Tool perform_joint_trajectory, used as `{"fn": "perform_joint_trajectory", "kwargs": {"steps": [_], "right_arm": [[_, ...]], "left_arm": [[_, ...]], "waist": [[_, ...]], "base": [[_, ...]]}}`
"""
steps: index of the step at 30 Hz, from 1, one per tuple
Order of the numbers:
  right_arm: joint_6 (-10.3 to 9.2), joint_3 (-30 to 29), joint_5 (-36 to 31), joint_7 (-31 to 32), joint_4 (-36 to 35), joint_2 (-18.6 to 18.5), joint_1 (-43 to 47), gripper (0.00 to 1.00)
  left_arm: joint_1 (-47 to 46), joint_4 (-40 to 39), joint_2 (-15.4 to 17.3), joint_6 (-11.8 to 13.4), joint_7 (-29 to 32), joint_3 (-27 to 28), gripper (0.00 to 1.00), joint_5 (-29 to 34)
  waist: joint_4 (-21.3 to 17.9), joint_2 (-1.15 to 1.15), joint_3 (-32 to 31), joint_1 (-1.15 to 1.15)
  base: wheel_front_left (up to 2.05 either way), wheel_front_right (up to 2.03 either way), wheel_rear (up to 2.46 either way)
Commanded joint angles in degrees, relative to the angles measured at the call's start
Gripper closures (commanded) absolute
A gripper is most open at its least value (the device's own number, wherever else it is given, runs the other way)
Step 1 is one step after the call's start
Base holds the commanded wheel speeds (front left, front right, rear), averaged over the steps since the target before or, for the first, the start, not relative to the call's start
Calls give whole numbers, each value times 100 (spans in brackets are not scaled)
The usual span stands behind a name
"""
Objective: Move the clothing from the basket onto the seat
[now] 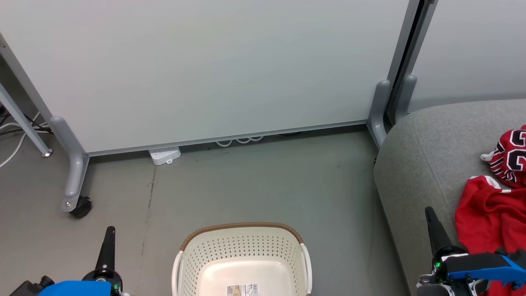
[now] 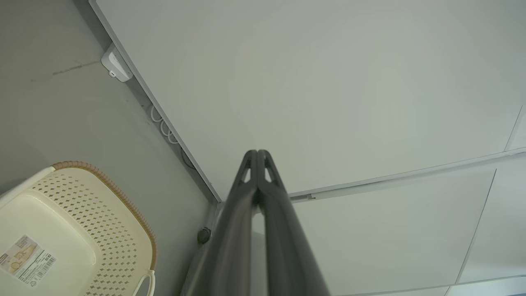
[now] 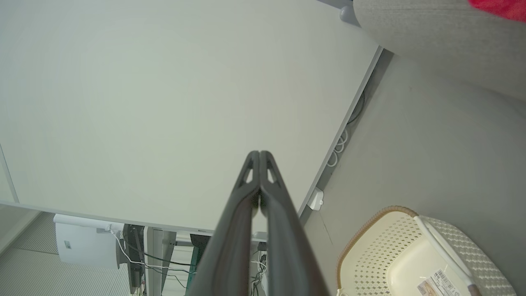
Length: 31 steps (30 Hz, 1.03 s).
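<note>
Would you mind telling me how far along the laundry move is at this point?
Done: the basket shows its bare floor and label sticker, and the numbered red garment and the white-trimmed red garment both lie on the grey seat. In hand: nothing; the left tool and right tool are shut and empty. Left: apparently nothing.

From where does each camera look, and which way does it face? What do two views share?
Head view: on the robot's head, facing forward and down at the basket, the white panel and the seat bearing the clothing; left pincer and right pincer show, shut.
Left wrist view: on the left wrist, looking along its shut fingers at the panel; basket lower left.
Right wrist view: on the right wrist, along its shut fingers at the panel; basket lower right.
Shared: both wrist views show basket and panel.
</note>
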Motion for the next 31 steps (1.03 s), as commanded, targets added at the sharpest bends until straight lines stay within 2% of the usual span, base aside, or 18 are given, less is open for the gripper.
{"fn": "perform_joint_trajectory", "kwargs": {"steps": [1,31], "right_arm": [[-2,-18,127,15,-56,7,-118,100],[-3,-107,1582,172,-91,12,-225,100]], "left_arm": [[-119,-65,25,-11,28,54,100,-89],[-227,-220,-18,-15,378,229,100,-1243]], "waist": [[-1,0,1,0],[-41,0,34,-1]], "base": [[0,0,0],[0,0,0]]}}
